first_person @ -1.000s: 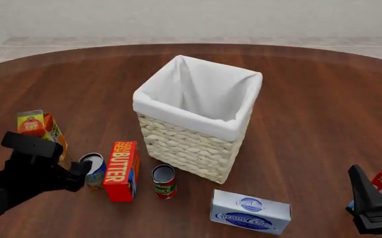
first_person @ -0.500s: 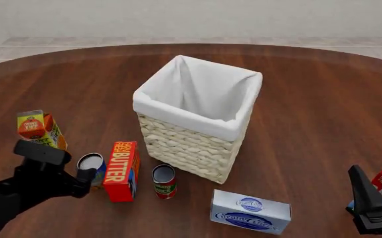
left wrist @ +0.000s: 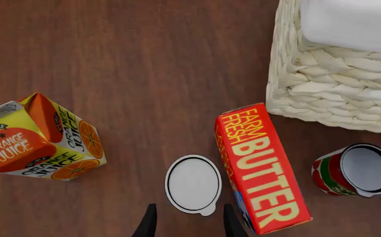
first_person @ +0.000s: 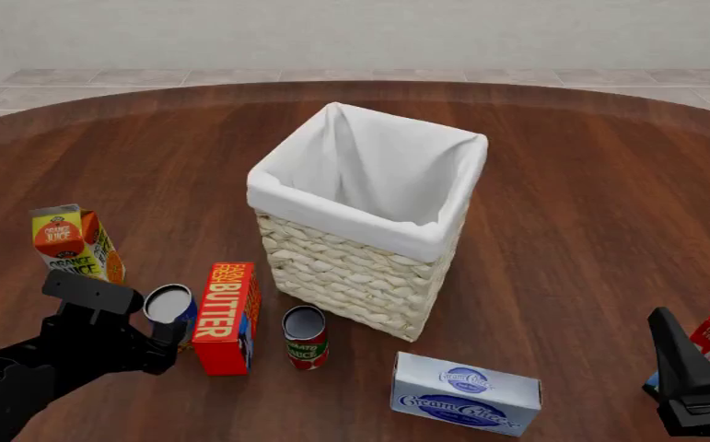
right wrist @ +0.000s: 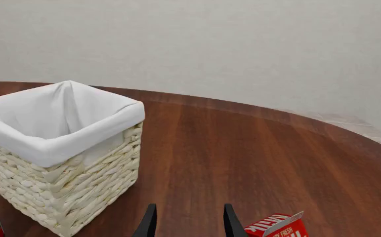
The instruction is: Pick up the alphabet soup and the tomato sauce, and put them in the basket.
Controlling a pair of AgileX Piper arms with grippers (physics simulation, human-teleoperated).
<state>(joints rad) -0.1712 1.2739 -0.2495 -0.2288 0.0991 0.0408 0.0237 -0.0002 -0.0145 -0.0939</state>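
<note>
While the left arm reaches in low at the near left of the basket (first_person: 361,221), its dark wrist block tilts downward so that the left pincer (left wrist: 188,223) looks almost straight down on the alphabet soup (left wrist: 193,184). Its two black fingers stand apart, one tip on either side of the can's silver top, and nothing sits clamped between them. From the front, the arm's bulk covers much of that can (first_person: 170,311), leaving its top and a strip of blue label showing.

Beside the soup can lies a butter box (first_person: 226,316), flat on its long side, between the soup and the tomato sauce (first_person: 306,337). The sauce can stands upright just in front of the basket's near corner, close to the wicker but apart from it. An orange juice carton (first_person: 75,243) stands farther out from the basket than the soup, on the same side.

Far off the basket's other side, the right arm sits low at the near edge; its right pincer (right wrist: 188,219) points level across the counter (first_person: 576,203) with fingers apart and empty, a red milk carton (right wrist: 276,228) just beside it. A cream cheese box (first_person: 465,393) lies flat in front of the basket.

Dark reddish wood with a rounded far edge forms the counter. Beyond it are pale floor tiles and a plain off-white wall (right wrist: 243,44).
</note>
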